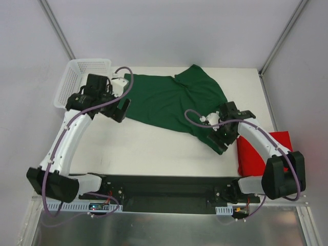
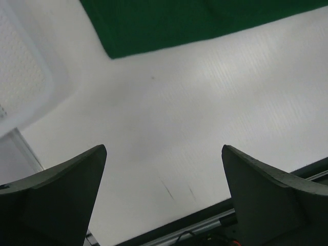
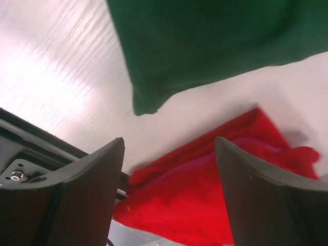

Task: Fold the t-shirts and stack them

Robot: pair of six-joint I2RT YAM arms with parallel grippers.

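Green tee (image 1: 164, 100) near R claw (image 3: 169, 141)

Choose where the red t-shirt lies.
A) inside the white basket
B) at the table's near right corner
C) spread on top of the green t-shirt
B: the red t-shirt lies folded at the near right corner of the table, away from the basket and off the green t-shirt.

Basket (image 1: 66, 87) back-left, spread shirt (image 1: 164, 102) centre, second shirt (image 1: 251, 154) front-right
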